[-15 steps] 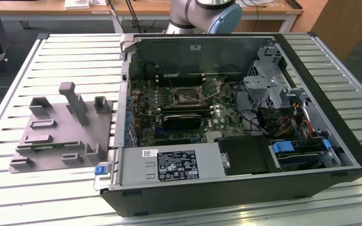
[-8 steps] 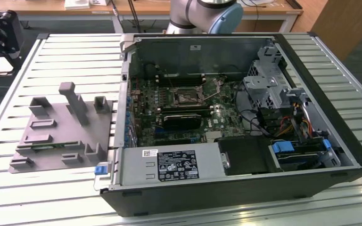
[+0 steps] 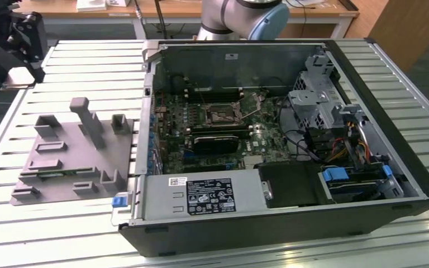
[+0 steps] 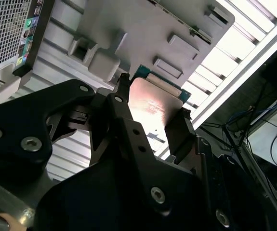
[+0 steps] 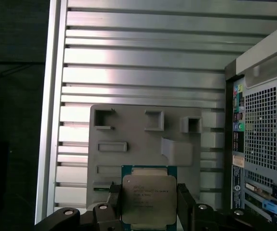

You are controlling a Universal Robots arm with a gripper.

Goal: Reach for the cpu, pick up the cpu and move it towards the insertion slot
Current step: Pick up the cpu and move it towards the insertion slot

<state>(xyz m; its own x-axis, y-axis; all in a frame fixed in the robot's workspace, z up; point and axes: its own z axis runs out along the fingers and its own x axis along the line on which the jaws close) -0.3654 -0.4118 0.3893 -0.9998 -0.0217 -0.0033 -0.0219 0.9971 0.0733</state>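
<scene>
Silver-grey arm (image 3: 218, 19), pale blue joint cap (image 3: 270, 25), black gripper (image 4: 153, 96), black fingers (image 4: 177, 137), silver screws (image 4: 31, 143)

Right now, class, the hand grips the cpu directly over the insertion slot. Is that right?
No. The hand grips the cpu over the grey tray, outside the computer case, not over the insertion slot; the first wrist view shows it.

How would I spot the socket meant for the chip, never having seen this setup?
In the exterior view, look inside the open computer case at the green circuit board. Near its middle sits the insertion slot: a dark square framed in silvery metal, unlike the long narrow black slots nearby.
</scene>
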